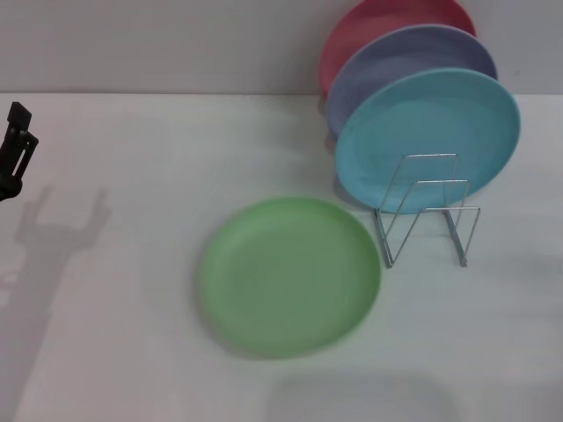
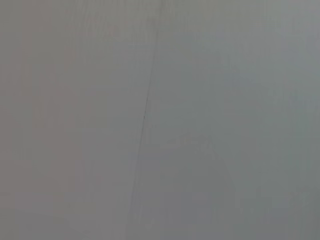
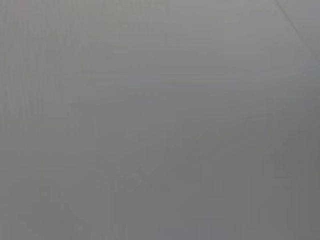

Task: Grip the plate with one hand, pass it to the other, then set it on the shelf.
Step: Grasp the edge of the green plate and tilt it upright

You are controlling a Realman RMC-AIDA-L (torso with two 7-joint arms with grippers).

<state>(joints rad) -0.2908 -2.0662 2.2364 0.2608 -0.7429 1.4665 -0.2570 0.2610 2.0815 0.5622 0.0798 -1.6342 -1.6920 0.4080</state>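
Only the head view shows the round light green plastic plate [image 1: 288, 275] lying flat on the white table [image 1: 132, 334], at eight o'clock from the silver wire shelf [image 1: 428, 211]. The left gripper [image 1: 15, 149] sits at nine o'clock; it is open. Both wrist views show plain grey.

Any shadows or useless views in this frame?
Head view: the left gripper throws a sharp arm shadow on the table, and a soft shadow lies under the green plate. Left and right wrist views: featureless grey, nothing of the task visible.
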